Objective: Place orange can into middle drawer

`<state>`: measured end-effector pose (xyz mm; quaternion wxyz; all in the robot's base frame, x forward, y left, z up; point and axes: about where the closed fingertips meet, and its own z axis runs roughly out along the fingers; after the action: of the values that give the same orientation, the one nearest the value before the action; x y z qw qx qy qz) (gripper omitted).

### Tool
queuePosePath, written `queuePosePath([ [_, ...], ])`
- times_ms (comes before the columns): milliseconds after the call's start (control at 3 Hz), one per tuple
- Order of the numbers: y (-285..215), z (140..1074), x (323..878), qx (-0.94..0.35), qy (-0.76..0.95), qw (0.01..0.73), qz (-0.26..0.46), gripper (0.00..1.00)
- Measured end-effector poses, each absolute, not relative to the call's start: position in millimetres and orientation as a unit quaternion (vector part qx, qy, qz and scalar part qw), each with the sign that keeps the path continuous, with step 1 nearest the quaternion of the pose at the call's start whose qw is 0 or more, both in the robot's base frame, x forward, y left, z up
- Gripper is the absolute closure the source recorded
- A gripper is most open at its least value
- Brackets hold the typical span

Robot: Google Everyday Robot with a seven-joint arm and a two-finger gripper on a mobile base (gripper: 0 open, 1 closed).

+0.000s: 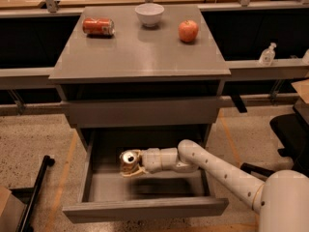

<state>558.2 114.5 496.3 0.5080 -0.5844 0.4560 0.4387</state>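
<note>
The orange can, gold-brown with a silver top and tab, is in my gripper inside the open middle drawer. The can lies tilted with its top facing the camera, a little above the drawer floor at the left-centre. My white arm reaches in from the lower right. The gripper is opening around the can. A shadow lies on the drawer floor below the can.
On the cabinet top lie a red-orange can on its side, a white bowl and a red apple. A closed grey drawer front sits above the open drawer. A black bar lies on the floor at left.
</note>
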Motion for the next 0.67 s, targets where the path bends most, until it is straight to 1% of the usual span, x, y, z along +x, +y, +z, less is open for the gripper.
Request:
queuePosePath([
  [333,126,474,553,-0.581,0.459,0.501,0.448,0.51],
  [667,137,454,547,-0.592,0.472,0.473,0.450,0.28],
])
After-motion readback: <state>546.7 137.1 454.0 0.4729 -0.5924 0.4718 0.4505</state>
